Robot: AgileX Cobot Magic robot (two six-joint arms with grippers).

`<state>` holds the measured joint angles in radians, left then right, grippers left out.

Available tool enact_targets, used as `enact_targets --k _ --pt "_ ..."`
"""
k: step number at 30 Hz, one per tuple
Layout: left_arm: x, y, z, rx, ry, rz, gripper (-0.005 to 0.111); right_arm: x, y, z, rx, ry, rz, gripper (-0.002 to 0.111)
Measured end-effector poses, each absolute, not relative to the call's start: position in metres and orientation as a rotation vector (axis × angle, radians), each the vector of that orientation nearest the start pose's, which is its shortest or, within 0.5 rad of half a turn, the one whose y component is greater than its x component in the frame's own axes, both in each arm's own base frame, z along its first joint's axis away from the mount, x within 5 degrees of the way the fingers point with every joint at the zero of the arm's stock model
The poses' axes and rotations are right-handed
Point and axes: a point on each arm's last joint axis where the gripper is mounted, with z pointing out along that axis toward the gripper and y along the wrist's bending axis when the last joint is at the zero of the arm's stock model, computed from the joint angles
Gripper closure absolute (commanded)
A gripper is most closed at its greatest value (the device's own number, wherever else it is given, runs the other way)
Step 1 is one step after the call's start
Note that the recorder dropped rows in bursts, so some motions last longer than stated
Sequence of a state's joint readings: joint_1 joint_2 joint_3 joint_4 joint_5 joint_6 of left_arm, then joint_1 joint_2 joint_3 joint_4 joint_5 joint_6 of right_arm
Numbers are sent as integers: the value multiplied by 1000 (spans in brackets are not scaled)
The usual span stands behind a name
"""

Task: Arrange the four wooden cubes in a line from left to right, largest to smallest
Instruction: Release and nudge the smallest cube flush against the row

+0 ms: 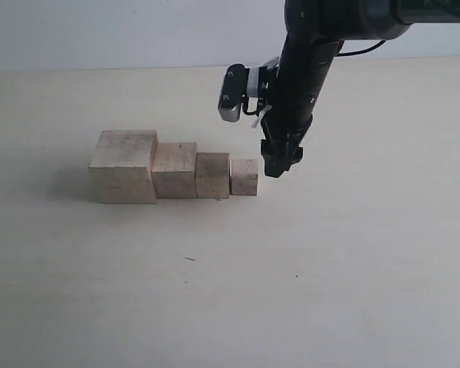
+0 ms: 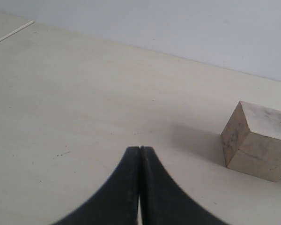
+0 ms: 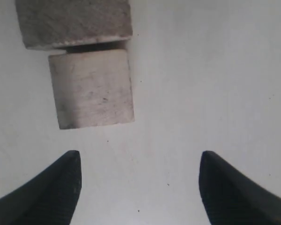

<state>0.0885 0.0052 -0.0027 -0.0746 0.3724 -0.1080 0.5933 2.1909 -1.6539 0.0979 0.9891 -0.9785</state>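
- Pale, matte table [image 1: 215, 291] — nearly bare, so nothing crowds the row or blocks either arm; only a few dark specks lie on it.
- The four wooden cubes sit in one row near the middle of the table, stepping down from left to right, which is the order asked for.
- Largest cube [image 1: 123, 166], with its horizontal seam, anchors the left end. It also shows at the edge of the left wrist view, apart from the tips there.
- Second cube [image 1: 174, 169] stands against the largest one's right face.
- Third cube [image 1: 212, 175] stands against the second.
- Smallest cube [image 1: 244, 177] closes the right end, just beside the third. The right wrist view shows a thin shadowed slit between them, so they may not quite touch.
- Right gripper [image 1: 280, 165] hangs just right of the smallest cube with its jaws spread wide and nothing between them (the cube lies ahead of the tips, not inside). That reads as an approach — the row isn't quite finished.
- Left gripper [image 2: 140, 149] is pressed together, empty, well above bare table, clear of the row.
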Motion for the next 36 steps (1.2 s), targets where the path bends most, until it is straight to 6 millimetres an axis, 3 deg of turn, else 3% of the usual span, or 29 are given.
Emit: enact_targets --k 15,36 --pt "53 2 180 -228 1844 -87 107 371 259 123 -2037 2161 71 41" --pt "53 2 180 -228 1844 -87 107 375 265 124 -1935 2139 112 41"
